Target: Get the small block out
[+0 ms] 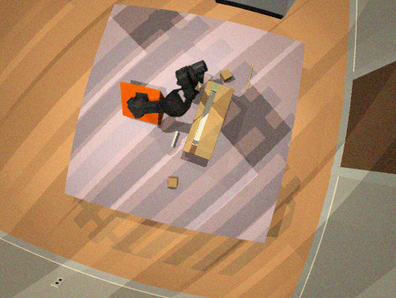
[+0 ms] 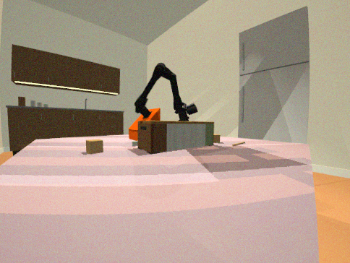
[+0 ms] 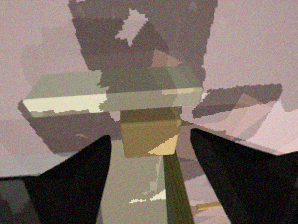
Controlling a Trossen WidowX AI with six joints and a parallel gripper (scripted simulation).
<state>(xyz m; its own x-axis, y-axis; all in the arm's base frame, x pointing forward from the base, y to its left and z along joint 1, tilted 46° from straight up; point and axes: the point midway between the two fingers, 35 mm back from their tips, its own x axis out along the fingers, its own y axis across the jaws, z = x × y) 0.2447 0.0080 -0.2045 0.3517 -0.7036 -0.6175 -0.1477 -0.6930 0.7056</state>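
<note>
Fingers of the black parallel-jaw gripper [image 3: 150, 165] are standing a little over half open, gripping nothing; in the wrist view the two dark fingers are reaching forward with a wide gap between them. Sitting in that gap, just beyond the fingertips, is the small tan block [image 3: 149, 131], apart from both fingers, beneath a pale greenish bar that is crossing the view from side to side.

Going left to right in the top view, the orange square base plate [image 1: 141, 102] is carrying the black jointed arm [image 1: 176, 102], which is bending over toward the far end of the long brown clear-fronted box [image 1: 209, 119]. The gripper is hovering just beside that end of the box; whether it is touching the box cannot be told. A second tan cube [image 1: 226, 74] is lying on the pale pink table [image 1: 123, 164] just past the box's far end, and a thin wooden stick [image 1: 249, 76] is lying further right. Another tan cube [image 1: 173, 182] is resting well apart, nearer the table's front edge.
</note>
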